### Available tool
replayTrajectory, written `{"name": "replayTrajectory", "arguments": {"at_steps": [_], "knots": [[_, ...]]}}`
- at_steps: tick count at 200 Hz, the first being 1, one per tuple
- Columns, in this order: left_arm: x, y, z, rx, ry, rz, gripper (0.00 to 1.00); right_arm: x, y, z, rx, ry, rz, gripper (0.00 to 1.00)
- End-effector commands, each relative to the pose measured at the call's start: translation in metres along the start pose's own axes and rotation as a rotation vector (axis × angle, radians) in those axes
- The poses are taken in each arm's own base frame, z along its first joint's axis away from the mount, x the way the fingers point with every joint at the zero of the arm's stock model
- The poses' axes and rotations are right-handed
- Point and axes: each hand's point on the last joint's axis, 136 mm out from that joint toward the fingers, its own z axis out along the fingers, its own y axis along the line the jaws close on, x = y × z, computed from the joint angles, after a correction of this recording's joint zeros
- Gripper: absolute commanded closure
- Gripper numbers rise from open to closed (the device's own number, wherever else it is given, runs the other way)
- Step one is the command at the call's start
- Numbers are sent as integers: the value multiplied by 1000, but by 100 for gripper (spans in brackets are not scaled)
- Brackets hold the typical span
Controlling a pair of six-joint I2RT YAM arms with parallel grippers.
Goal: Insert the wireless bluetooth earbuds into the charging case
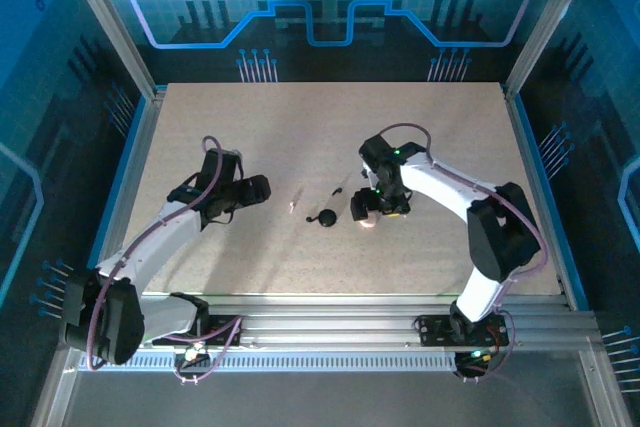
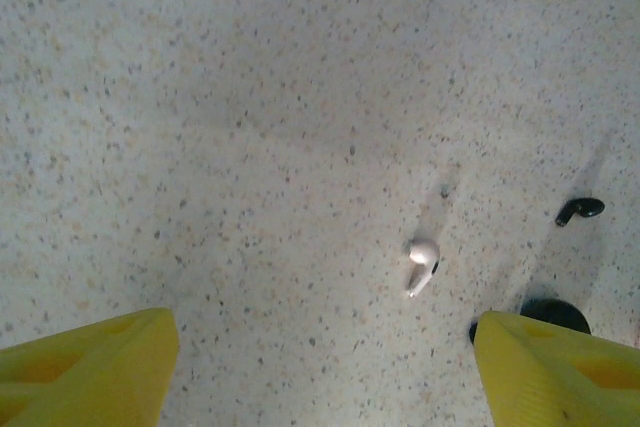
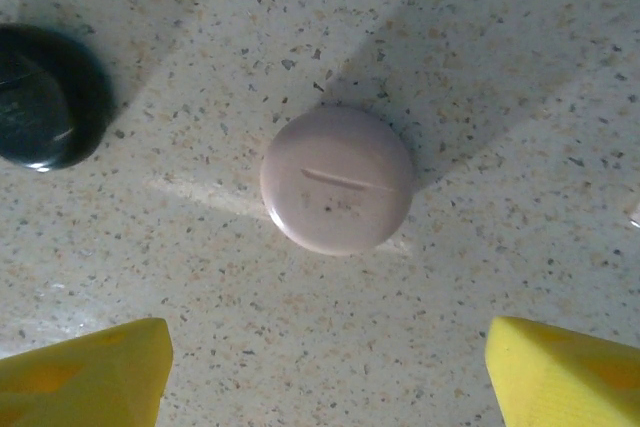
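Speckled beige counter (image 1: 300, 117), both arms reaching in from its near edge. The left end effector (image 2: 322, 327) is open, its yellow fingers (image 2: 90, 367) spread wide with nothing between them but bare counter. A small white stemmed plastic earbud (image 2: 422, 263) lies on its side ahead of the fingertips, closer to the finger at the view's right side and touching neither. In the top view it sits a little left of the counter's middle, near the left end effector but apart from it. The right end effector (image 3: 328, 327) is also open, fingers wide and gripping nothing. A round pale-pink smooth plastic charging case (image 3: 337, 179) lies flat on the counter just ahead of the tips, about centred between the two fingers sideways and clear of both. Its top face has a short groove. In the top view the case is just right of the counter's middle, slightly toward the near edge, right under the right end effector. A black round glossy object (image 3: 45, 97) sits apart from the case, between the case and the earbud. A small black stemmed piece (image 2: 580, 210) lies near the black round object, not touching it. The second earbud can't be made out for sure.
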Motion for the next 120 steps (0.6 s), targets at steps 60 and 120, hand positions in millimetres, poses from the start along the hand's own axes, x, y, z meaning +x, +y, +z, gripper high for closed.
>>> {"name": "replayTrajectory", "arguments": {"at_steps": [60, 120], "knots": [[13, 3, -5, -13, 45, -12, 22, -16, 7, 31, 44, 81, -7, 18], [16, 9, -9, -40, 49, 1, 21, -19, 4, 49, 72, 123, 13, 23]]}}
